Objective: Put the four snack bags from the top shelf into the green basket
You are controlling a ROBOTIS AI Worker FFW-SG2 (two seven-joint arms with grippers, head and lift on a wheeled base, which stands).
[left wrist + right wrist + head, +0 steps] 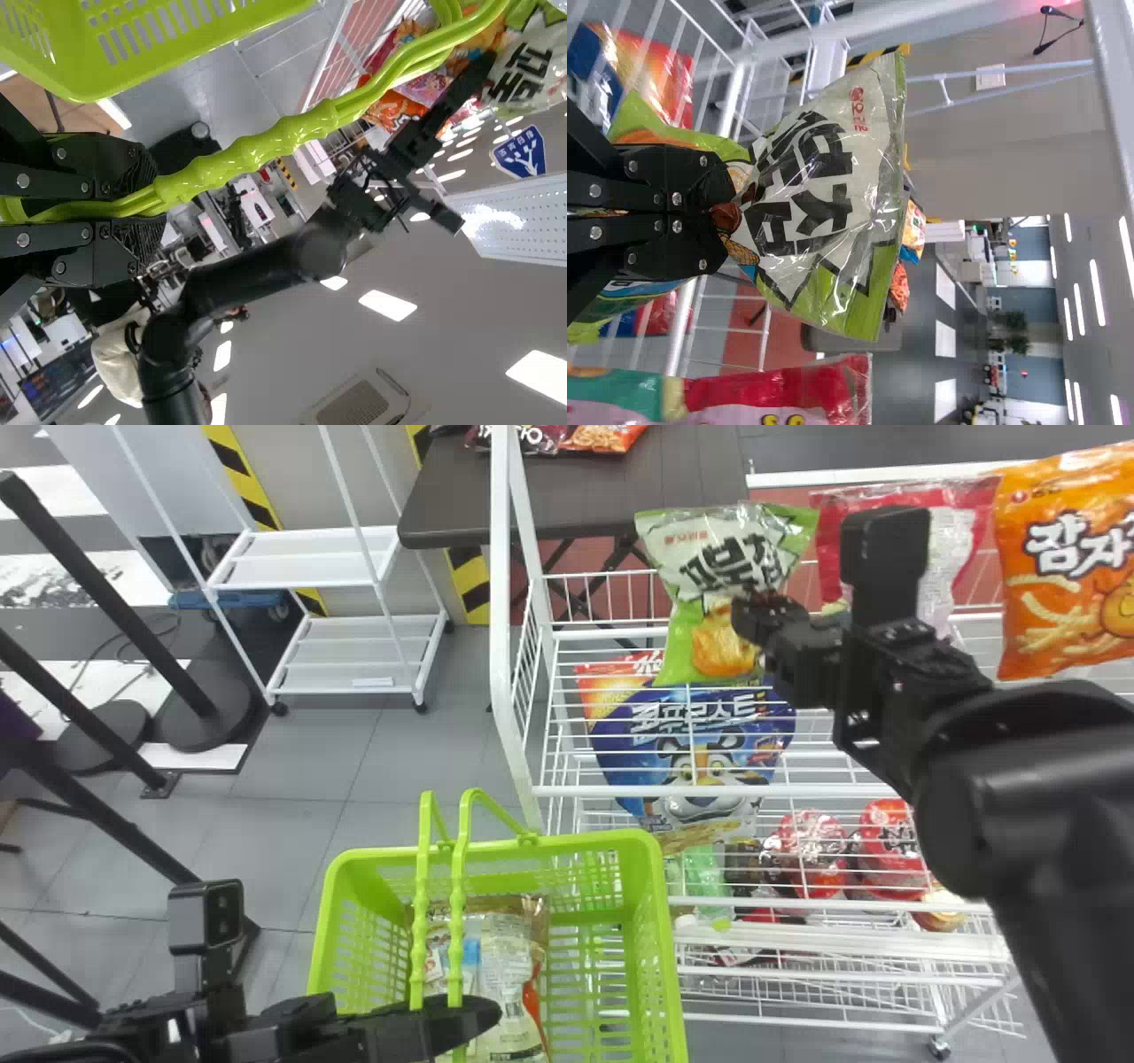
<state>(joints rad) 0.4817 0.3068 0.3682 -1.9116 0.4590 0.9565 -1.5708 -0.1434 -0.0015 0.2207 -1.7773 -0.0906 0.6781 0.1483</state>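
"Nearest us is the black right arm (1010, 797). Why does it lie across the rack?"

"To bring the right pincer (728, 212) to the green-and-white snack bag (722, 558). It's closed on the bag's middle, printed top standing upright."

"Why the middle?"

"More to grip there than at the thin top seal, I'd guess. Squeeze harder and the film might crumple or burst."

"And the left pincer (142, 212)?"

"Clasped round both handles (266, 146) of the green basket (664, 921), probably to keep it steady beside the rack for a short carry."

"Anything inside?"

"Some packages (509, 974). I can't tell whether they came off the top shelf (576, 790)."

"What's left up there?"

"A red-and-pink bag (957, 522) and an orange bag (1072, 567), faces outward. This one should be lifted clear of the wires, then lowered in."
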